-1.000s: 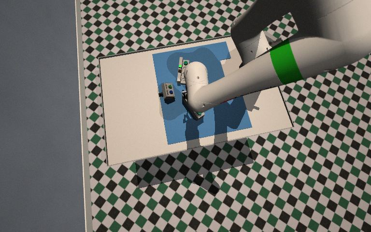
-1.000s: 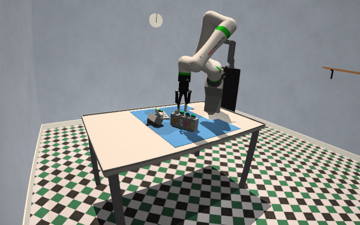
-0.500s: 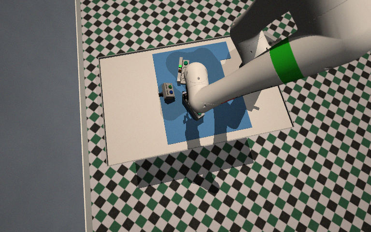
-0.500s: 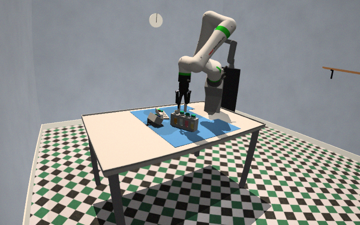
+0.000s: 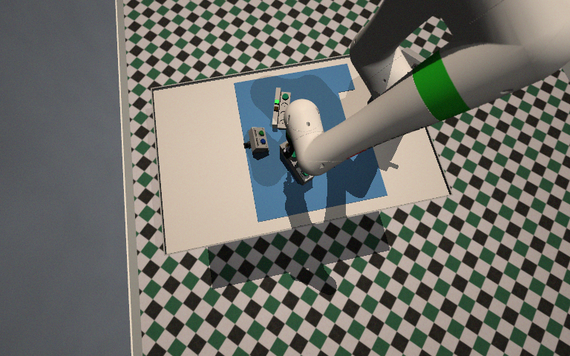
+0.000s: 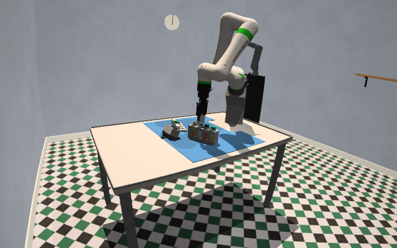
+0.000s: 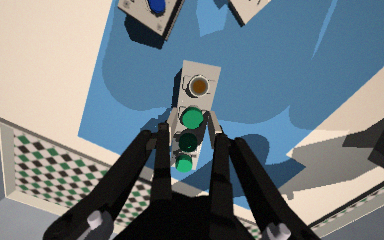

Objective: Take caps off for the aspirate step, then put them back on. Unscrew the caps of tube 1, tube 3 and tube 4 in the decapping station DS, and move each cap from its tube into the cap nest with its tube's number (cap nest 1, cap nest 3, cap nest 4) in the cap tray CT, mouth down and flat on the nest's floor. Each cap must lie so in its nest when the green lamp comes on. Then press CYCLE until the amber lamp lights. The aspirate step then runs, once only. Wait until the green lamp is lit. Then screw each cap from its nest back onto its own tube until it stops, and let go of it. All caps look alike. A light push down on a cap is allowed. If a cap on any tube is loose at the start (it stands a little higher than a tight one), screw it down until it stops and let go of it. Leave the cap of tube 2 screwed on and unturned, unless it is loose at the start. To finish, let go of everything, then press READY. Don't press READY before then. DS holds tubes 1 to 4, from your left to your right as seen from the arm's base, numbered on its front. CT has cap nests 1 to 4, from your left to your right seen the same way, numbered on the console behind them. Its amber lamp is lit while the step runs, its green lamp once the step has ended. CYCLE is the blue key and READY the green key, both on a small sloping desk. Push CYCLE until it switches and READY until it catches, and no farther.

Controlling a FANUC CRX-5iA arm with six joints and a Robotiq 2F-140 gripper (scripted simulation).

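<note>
Jaws part-open, straddling a green cap (image 7: 192,117) on its tube in DS (image 7: 212,71), gripping nothing. Neighbouring end tube (image 7: 199,86) is uncapped; one cap (image 5: 285,96) sits in CT (image 5: 276,122). Recapping, I'd guess. Next: grip this cap again, turn it further.

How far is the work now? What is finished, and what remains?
Done: three tubes in the decapping station carry caps, and the green lamp looks lit, so the aspirate step seems over. In hand: the gripper stands open around the cap beside the open tube, gripping nothing. Left: this cap is turned further, the last cap in the tray goes onto that tube, then READY.
</note>
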